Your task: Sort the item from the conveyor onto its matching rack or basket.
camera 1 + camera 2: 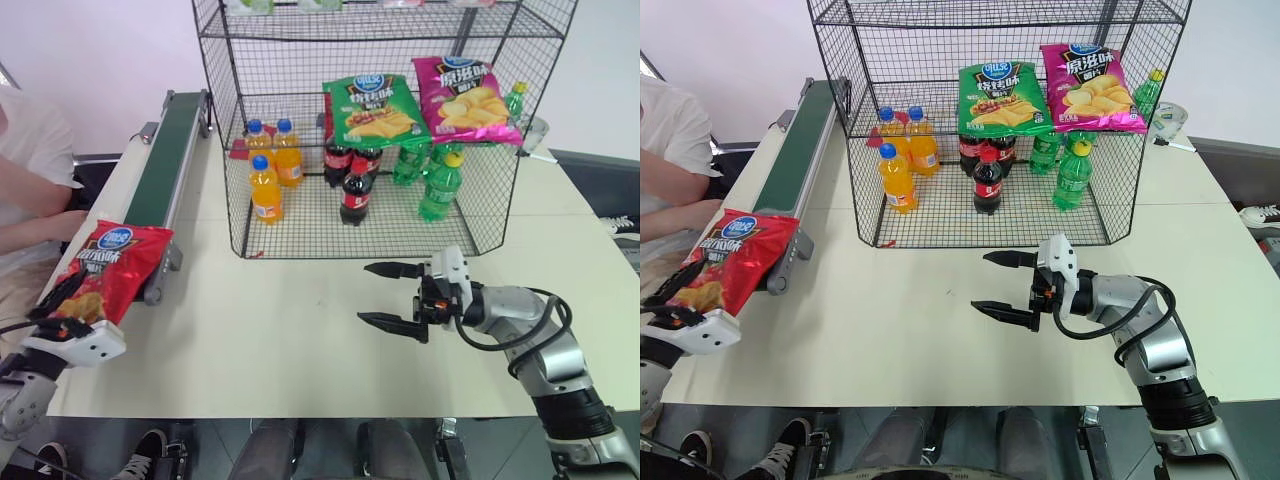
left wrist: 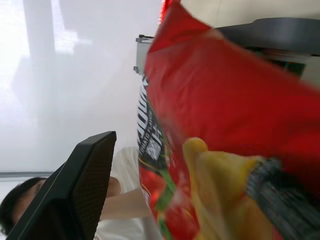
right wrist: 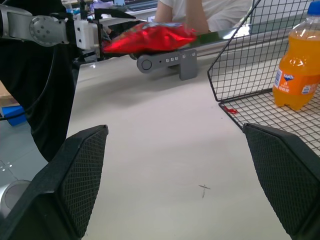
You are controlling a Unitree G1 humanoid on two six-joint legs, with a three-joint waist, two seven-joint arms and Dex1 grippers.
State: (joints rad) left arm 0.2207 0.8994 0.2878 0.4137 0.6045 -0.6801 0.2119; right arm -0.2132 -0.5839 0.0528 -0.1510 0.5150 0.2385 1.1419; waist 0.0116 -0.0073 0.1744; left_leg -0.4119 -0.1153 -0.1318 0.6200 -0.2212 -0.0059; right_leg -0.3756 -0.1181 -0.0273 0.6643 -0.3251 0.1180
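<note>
The item, a red chip bag, lies over the near end of the conveyor and hangs past it toward me. My left gripper is open at the bag's lower end, one black finger above it and one below. In the left wrist view one finger stands apart from the red bag, which is close in front. My right gripper is open and holds nothing, pointing left, level above the table in front of the rack.
On the rack's bottom tier stand orange drink bottles, cola bottles and green bottles. A green bag and a magenta bag lean above them. A person's arm rests left of the conveyor.
</note>
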